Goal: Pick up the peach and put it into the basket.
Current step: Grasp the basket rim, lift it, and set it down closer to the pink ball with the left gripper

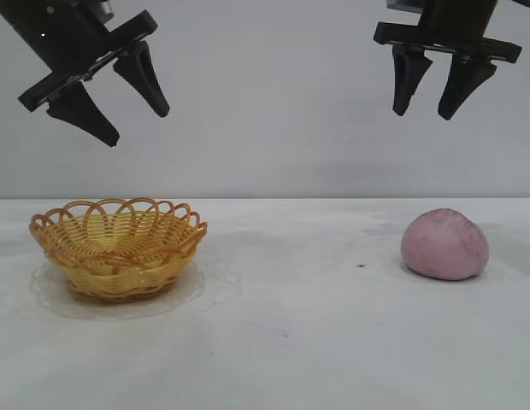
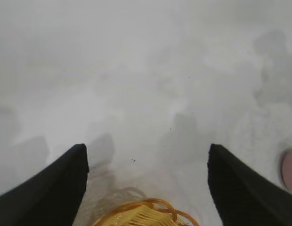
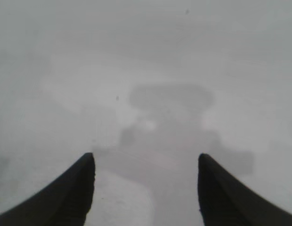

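I'm working over a plain white tabletop (image 1: 282, 342) against a pale grey wall, nothing on it but the two task items. Nearest the camera's left sits the shallow oval basket of yellow wicker with an orange-brown looped rim (image 1: 118, 248); over on the right, well apart from it, rests the dull pink-mauve peach (image 1: 444, 244), a rounded lump with matte, mottled skin and a faintly pointed top.

Nothing is grasped yet, so the step in hand is the approach. The right gripper (image 1: 431, 107) hangs high above the peach, slightly to its left, jaws spread and empty. I'd shift it over the fruit's crown first, then drop straight down, straddling the widest part before closing — the skin looks smooth, so a low, centred pinch should keep it from squirting out.

Farther up on the left, the left gripper (image 1: 137, 124) hovers tilted above the basket, jaws parted wide, empty too — I'd leave it there, provided it stays clear of the drop.
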`<action>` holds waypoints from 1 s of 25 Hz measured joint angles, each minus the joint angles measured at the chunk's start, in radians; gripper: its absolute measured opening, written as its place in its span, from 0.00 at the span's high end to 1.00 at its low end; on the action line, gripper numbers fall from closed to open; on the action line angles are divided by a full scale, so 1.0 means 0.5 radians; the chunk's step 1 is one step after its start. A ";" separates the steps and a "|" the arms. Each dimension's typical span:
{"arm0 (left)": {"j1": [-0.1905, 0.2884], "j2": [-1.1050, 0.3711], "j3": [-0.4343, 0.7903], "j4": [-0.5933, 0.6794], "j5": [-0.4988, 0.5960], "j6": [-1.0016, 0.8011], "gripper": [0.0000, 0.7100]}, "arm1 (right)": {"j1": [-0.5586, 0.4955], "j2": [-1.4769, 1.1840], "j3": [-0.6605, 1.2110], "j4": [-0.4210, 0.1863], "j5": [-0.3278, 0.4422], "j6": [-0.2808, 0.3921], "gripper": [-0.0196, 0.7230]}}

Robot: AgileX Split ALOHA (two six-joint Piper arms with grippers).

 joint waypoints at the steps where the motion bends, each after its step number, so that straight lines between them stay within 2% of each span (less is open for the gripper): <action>1: 0.000 0.000 0.000 0.000 0.000 0.000 0.26 | 0.000 0.000 0.000 0.000 0.000 0.000 0.42; 17: 0.000 0.000 0.000 0.000 0.007 0.000 0.26 | 0.000 0.000 0.000 0.000 0.000 0.000 0.42; 21: 0.000 0.000 -0.029 0.080 0.137 0.064 0.26 | 0.000 0.000 0.000 0.000 0.000 0.000 0.42; 25: 0.000 0.000 -0.159 0.352 0.388 0.142 0.26 | 0.000 0.000 0.000 0.000 0.000 0.000 0.42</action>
